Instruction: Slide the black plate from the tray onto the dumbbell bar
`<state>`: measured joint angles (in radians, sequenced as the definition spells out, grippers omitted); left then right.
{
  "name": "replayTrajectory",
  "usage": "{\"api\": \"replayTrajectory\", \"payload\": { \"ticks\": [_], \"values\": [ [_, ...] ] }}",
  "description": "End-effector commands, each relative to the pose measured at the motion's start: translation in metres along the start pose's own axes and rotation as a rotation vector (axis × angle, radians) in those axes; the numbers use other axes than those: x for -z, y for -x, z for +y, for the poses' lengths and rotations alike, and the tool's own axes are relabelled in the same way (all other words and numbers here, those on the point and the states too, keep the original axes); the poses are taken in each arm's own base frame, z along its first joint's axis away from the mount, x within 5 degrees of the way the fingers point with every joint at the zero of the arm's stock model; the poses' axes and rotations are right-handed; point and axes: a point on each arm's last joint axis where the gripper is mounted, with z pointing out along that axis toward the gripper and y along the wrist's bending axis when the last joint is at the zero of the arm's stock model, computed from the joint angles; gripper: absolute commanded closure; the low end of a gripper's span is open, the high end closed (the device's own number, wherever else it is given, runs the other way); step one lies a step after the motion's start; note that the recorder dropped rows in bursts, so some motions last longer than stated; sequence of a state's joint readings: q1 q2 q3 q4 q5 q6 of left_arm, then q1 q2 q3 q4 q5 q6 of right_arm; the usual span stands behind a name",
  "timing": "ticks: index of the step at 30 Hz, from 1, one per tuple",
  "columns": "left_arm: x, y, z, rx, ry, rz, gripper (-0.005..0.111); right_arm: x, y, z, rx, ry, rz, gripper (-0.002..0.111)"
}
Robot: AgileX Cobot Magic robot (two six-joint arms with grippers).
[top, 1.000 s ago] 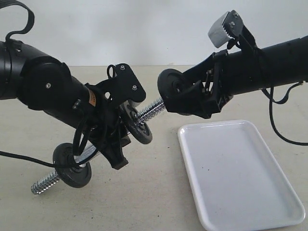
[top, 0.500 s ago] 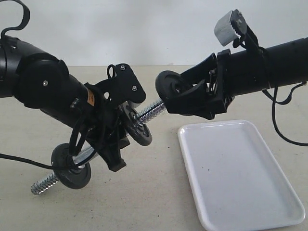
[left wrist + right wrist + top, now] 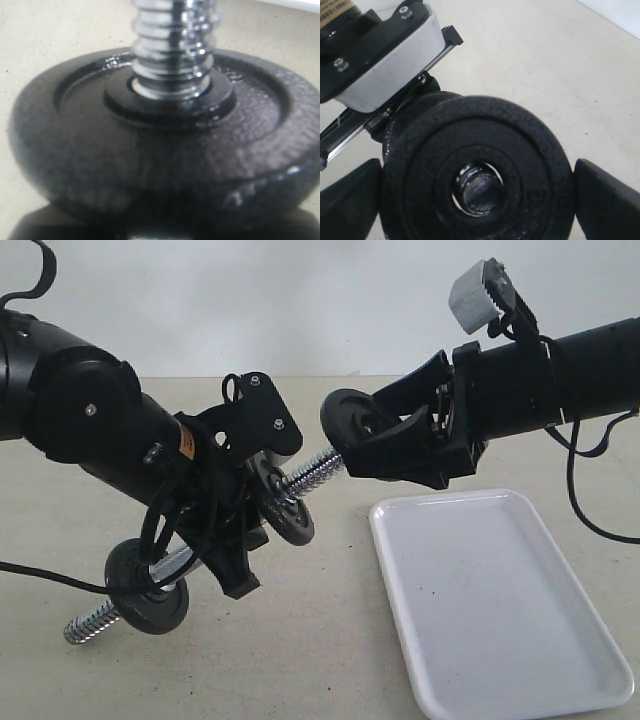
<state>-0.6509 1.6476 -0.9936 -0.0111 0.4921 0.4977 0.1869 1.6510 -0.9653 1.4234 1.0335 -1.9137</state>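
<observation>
1. So, exterior view: one dumbbell bar (image 3: pixel 318 468), tilted; one white tray (image 3: pixel 500 590) on the surface (image 3: pixel 300 660); three black discs. Two sit on the bar: a low disc (image 3: pixel 150 588) and a middle disc (image 3: pixel 285 505). The left gripper (image 3: pixel 232 540) slants down, jaws clenched on the bar between them. The right gripper (image 3: pixel 372 425) reaches in level, jaws grasping the black plate (image 3: pixel 345 420) at the bar's upper threaded tip, off the tray.
2. Left wrist view: one disc (image 3: pixel 150 165), bar (image 3: pixel 172 50) through its hole.
3. Right wrist view: the plate (image 3: pixel 520 145) between two fingers (image 3: pixel 350 205), bar tip (image 3: pixel 475 187) showing inside its hole.
</observation>
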Motion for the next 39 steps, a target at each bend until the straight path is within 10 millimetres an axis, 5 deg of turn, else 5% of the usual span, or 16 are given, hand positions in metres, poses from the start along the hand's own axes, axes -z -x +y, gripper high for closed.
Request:
{"api": "replayTrajectory", "payload": {
  "ticks": [1, 39],
  "values": [
    [0.025, 0.039, 0.020, 0.031, 0.190, -0.374, 0.102, -0.001, 0.013, 0.021, 0.013, 0.185, -0.084, 0.108],
    [0.026, 0.041, 0.021, 0.053, 0.198, -0.400, 0.102, -0.002, 0.005, -0.001, -0.044, -0.059, 0.009, 0.108]
  ]
}}
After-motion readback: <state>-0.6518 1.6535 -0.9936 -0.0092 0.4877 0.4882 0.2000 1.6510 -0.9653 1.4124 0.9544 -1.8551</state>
